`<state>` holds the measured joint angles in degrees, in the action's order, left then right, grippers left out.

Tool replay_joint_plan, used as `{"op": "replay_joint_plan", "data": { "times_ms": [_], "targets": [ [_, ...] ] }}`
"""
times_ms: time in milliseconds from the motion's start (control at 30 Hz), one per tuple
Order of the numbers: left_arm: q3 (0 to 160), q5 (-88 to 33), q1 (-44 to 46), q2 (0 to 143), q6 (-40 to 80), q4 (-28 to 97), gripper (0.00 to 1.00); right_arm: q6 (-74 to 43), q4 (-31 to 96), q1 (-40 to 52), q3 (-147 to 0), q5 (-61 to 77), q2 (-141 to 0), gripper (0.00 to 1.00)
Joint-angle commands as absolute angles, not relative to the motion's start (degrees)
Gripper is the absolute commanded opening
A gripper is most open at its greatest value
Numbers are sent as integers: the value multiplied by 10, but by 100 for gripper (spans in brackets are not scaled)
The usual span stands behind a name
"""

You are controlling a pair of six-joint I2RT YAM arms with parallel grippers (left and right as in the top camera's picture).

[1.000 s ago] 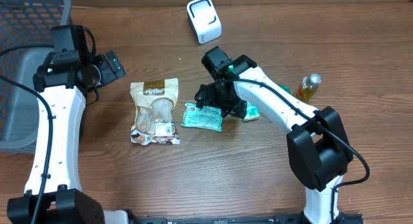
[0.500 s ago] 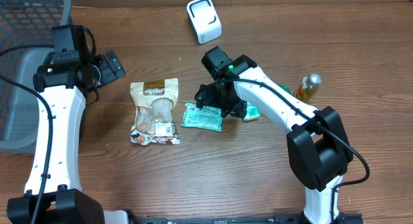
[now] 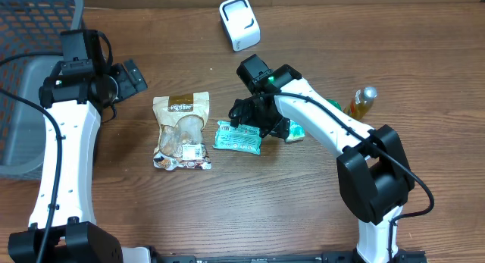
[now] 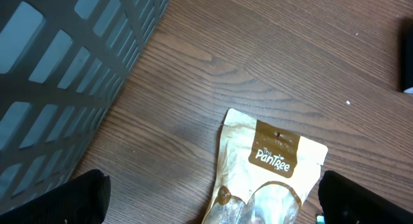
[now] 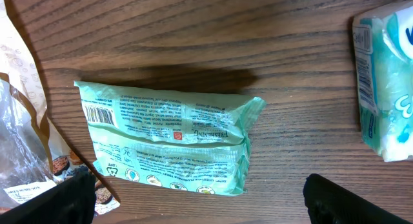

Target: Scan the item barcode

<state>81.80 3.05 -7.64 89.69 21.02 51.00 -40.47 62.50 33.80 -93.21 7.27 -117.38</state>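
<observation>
A green wipes packet (image 5: pixel 168 143) lies flat on the table with its printed back up, and its barcode (image 5: pixel 100 114) shows near its left end. My right gripper (image 5: pixel 206 201) hangs open just above it, one finger (image 5: pixel 58 201) past each end, touching nothing. From overhead, the right gripper (image 3: pixel 254 119) covers part of the packet (image 3: pixel 237 137). The white scanner (image 3: pixel 239 23) stands at the back of the table. My left gripper (image 3: pixel 130 79) is open and empty, up and left of a tan snack bag (image 3: pixel 180 132). That bag (image 4: pixel 271 172) lies down and to the right of the open left gripper (image 4: pixel 213 204).
A grey slatted basket (image 3: pixel 30 66) fills the far left, close to the left arm. A white and teal tissue pack (image 5: pixel 387 88) lies right of the green packet. A small bottle (image 3: pixel 362 101) stands at the right. The snack bag's edge (image 5: pixel 26 140) reaches the packet's left end.
</observation>
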Motion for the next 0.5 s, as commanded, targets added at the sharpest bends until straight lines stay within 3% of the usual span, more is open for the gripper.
{"op": "replay_joint_plan", "data": {
  "times_ms": [0, 267, 467],
  "targets": [
    [822, 34, -81, 900, 208, 508, 100, -402, 622, 340, -930, 74, -1165, 100],
    [822, 34, -81, 900, 208, 508, 100, -402, 621, 340, -930, 74, -1165, 100],
    [822, 34, -81, 900, 208, 508, 100, -402, 533, 340, -930, 74, -1165, 100]
  ]
}}
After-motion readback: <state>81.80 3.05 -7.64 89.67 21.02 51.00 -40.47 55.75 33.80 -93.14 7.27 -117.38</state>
